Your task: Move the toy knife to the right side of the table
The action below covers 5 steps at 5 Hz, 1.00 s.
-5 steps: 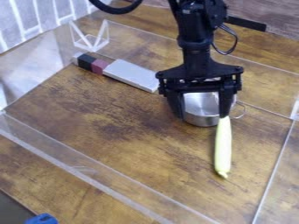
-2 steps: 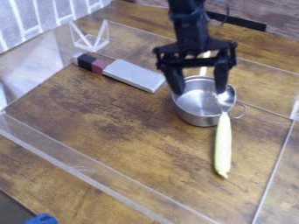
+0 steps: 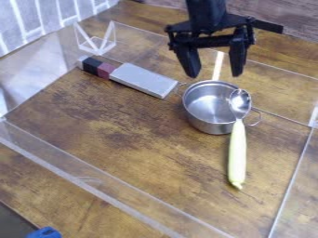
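Observation:
The toy spoon (image 3: pixel 236 144) is a slim yellow-green stick lying on the right part of the table (image 3: pixel 112 139), its rounded silver end resting on the rim of the round steel pot (image 3: pixel 214 105). My gripper (image 3: pixel 213 68) hangs above and behind the pot, fingers pointing down and open wide, with nothing between them. It is well clear of the spoon.
A flat grey slab with a red-and-black end (image 3: pixel 128 77) lies left of the pot. Low clear acrylic walls (image 3: pixel 74 158) edge the tabletop. A clear folded stand (image 3: pixel 95 38) sits at the back left. Something blue (image 3: pixel 44 232) shows at the bottom edge.
My gripper has risen and moved back from just over the pot, staying open. The spoon, pot and slab have not moved.

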Available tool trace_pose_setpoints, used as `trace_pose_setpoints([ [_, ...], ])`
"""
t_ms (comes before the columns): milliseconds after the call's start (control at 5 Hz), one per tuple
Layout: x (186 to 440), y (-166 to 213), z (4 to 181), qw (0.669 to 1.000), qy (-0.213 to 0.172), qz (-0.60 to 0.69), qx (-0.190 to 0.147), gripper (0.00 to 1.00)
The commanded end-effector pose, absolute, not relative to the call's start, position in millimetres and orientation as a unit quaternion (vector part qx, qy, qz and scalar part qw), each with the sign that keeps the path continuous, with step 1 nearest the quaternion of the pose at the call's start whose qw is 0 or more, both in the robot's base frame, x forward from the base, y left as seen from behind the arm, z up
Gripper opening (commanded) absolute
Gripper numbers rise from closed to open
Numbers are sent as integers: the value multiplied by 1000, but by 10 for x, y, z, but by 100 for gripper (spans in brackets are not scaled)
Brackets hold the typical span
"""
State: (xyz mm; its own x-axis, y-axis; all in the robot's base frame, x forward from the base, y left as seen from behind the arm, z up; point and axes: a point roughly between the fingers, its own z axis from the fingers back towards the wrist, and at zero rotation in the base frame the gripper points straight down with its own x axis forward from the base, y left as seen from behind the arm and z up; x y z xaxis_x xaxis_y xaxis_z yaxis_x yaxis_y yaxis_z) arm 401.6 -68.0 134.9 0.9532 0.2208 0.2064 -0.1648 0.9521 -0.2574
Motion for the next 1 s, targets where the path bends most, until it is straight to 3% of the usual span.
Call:
trace_pose_setpoints([
  [0, 4127, -773, 1775, 967, -188, 118, -123, 100],
  [400, 3980, -728, 1662, 969, -181, 123, -111, 100],
  [600, 3964, -743, 1503, 965, -184, 156, -100, 100],
  [800, 3943, -756, 1492, 959, -196, 184, -94, 100],
])
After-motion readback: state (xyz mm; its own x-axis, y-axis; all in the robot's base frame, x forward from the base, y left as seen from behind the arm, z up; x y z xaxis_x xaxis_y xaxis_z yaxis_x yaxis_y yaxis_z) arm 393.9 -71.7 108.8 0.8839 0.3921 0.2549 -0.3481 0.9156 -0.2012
